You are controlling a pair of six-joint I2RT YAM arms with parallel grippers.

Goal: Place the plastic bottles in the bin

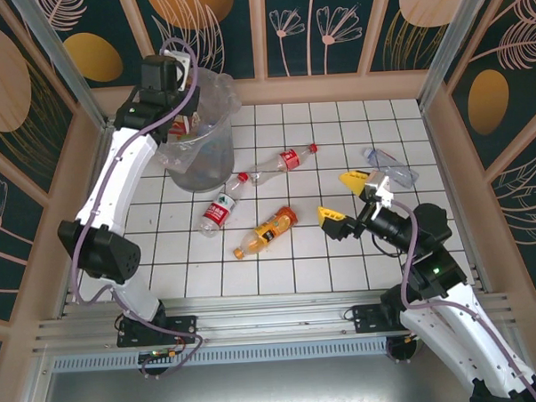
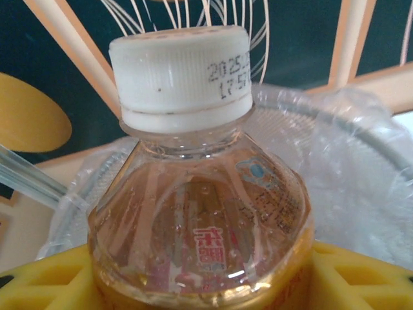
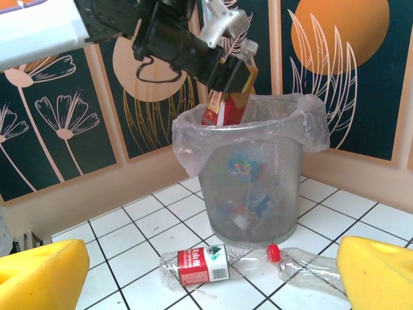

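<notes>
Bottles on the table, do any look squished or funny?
Yes. The clear bottle at the far right looks squashed and crumpled. The bottle nearest the bin, the bottle in the middle and the orange bottle all lie on their sides instead of standing.

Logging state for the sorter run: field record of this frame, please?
left pincer: letting go of white-cap bottle, over bin
right pincer: open, empty
loose on table: far red bottle, near red bottle, orange bottle, crushed bottle
bin: bag-lined, several bottles inside
</notes>
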